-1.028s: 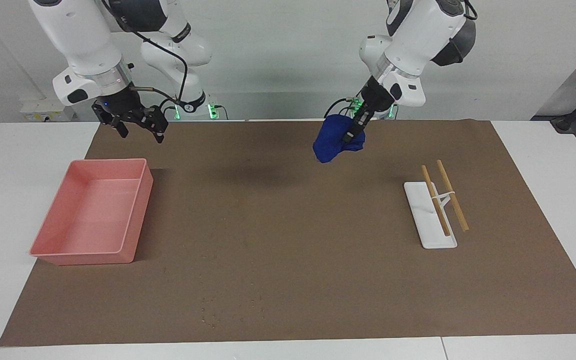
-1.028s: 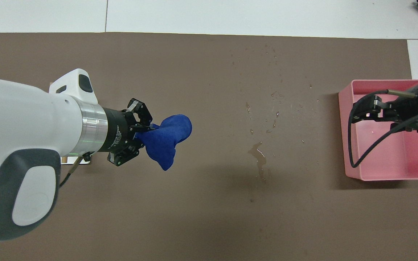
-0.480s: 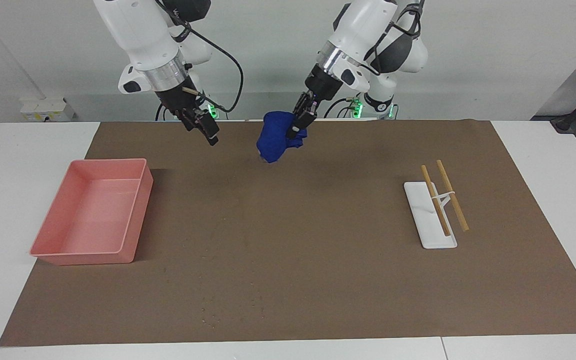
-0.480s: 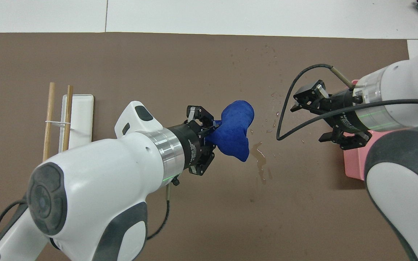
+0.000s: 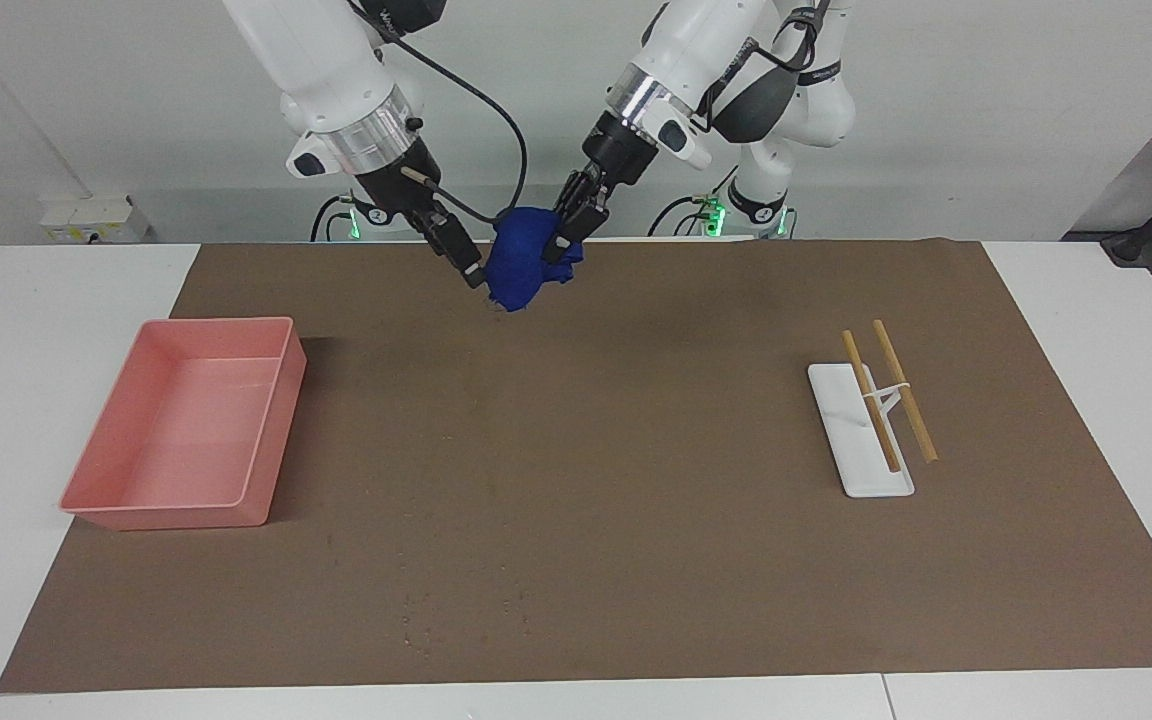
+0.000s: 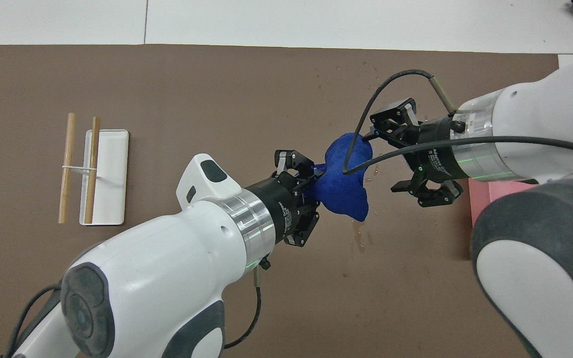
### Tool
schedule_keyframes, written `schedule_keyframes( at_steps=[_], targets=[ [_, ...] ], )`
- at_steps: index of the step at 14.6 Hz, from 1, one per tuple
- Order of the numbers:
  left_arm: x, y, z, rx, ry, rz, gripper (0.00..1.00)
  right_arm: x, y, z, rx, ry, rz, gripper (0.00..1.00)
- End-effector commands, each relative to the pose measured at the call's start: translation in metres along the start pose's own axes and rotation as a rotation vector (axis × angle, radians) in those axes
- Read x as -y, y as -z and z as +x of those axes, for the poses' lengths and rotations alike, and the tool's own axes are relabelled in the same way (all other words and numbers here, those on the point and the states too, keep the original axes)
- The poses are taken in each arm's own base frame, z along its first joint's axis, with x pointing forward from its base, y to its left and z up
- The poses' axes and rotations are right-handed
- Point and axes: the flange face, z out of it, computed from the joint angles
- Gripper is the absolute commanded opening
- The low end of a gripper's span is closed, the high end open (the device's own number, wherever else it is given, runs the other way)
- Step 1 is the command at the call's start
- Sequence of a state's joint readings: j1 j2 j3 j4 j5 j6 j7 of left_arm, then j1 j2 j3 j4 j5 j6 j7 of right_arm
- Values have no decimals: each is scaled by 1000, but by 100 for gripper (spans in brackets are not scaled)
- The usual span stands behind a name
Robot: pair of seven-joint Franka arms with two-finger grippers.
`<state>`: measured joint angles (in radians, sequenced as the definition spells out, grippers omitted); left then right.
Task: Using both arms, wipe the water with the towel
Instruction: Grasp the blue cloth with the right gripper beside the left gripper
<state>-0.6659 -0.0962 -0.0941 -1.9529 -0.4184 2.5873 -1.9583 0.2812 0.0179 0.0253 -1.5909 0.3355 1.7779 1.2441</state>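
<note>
Facing view: left gripper (image 5: 564, 240) clenched on the towel (image 5: 519, 257), bunched and hanging over the mat's robot-side edge, well apart from the pink tray (image 5: 266, 430). Right gripper (image 5: 466, 262) spread wide, tips just beside the towel, not gripping.

Overhead view: towel (image 6: 342, 183) over the water (image 6: 359, 233). Soft, light, floppy; right gripper (image 6: 391, 154) should probably pinch a free fold, opposite left gripper (image 6: 311, 181).

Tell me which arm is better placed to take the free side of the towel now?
The right. Its gripper is open right beside the towel, which the left gripper already holds shut above the mat.
</note>
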Motion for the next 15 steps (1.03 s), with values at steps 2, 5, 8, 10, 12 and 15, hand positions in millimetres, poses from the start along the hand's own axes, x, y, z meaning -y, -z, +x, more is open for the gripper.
schedule_keyframes(
  at_steps=[2,5,8,10,12,15],
  targets=[
    [5,2,-9,42,11,-40,0,4,-5,-10,33,-22,22,95],
    [7,2,-14,52,7,-51,0,7,-4,-13,29,-36,44,94],
    [9,-3,-20,69,0,-73,0,8,-7,-19,41,-27,42,61],
    [9,-6,-20,72,0,-81,0,8,-6,-16,86,-55,53,0],
    [9,-6,-20,72,0,-81,0,8,-6,-16,90,-67,53,0],
    [9,-7,-19,69,-2,-78,0,8,-5,-14,86,-69,58,0]
  ],
)
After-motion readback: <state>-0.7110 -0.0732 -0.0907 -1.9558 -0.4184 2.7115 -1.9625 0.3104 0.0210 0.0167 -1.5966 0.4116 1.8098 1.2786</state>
